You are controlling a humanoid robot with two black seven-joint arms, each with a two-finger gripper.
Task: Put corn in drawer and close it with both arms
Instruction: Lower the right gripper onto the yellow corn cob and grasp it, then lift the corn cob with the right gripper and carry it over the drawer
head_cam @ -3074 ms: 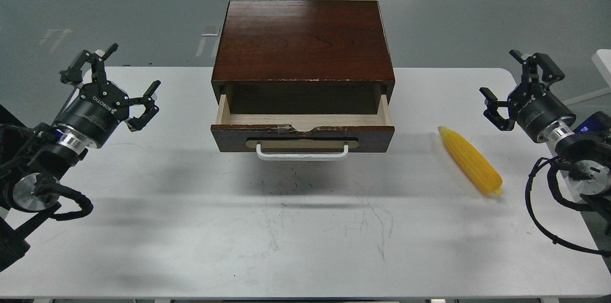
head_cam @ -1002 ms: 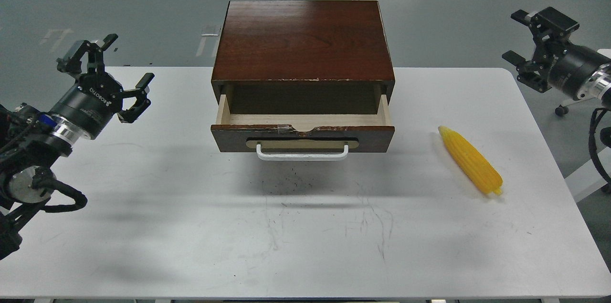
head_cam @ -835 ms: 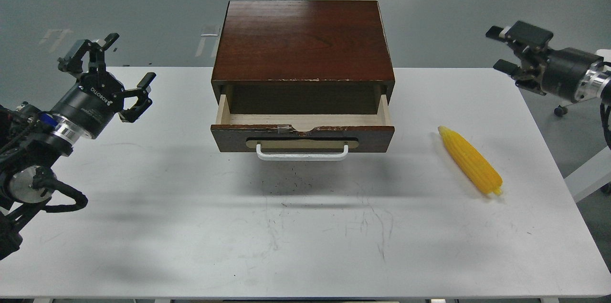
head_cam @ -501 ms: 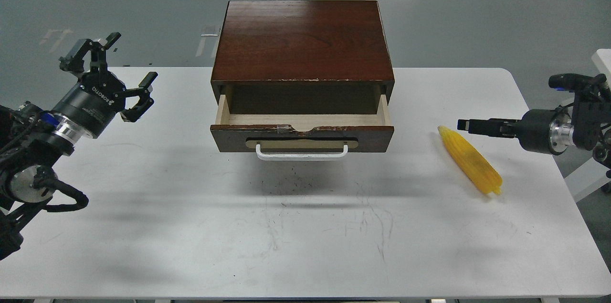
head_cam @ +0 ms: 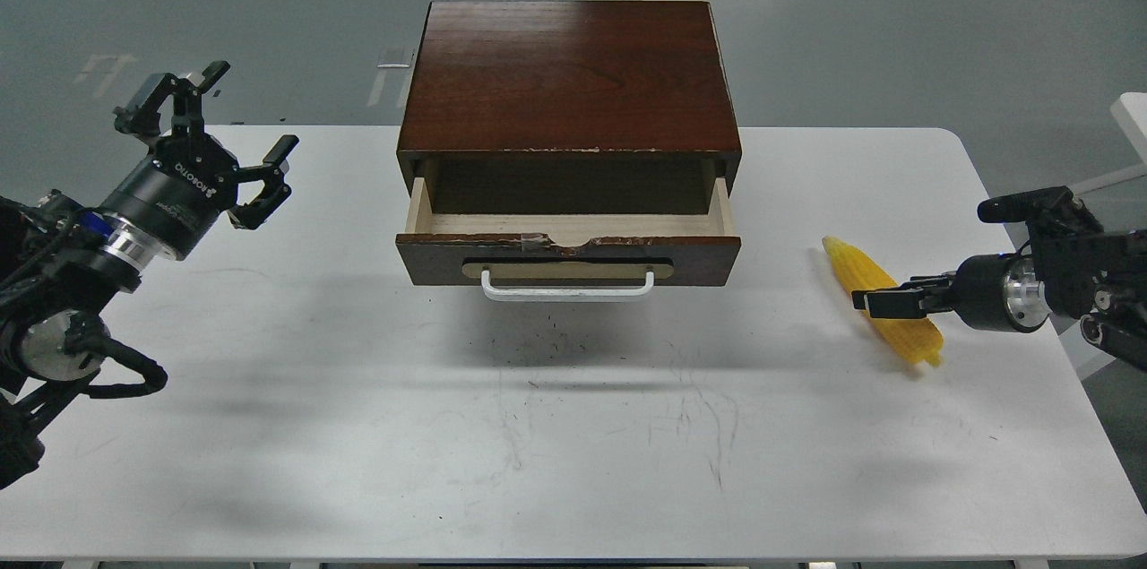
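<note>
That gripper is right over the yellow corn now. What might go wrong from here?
The corn is round and lies slanted on the table, so the right gripper could nudge it into rolling rather than catch it. The drawer opening looks shallow under the cabinet top, so the corn might snag going in.

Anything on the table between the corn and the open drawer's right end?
Nothing. In the head view the stretch of white table between the corn and the drawer is bare. The right gripper sits at the corn, from the right side.

left pincer [head_cam: 215, 139] spread, right pincer [head_cam: 874, 300] edge-on
</note>
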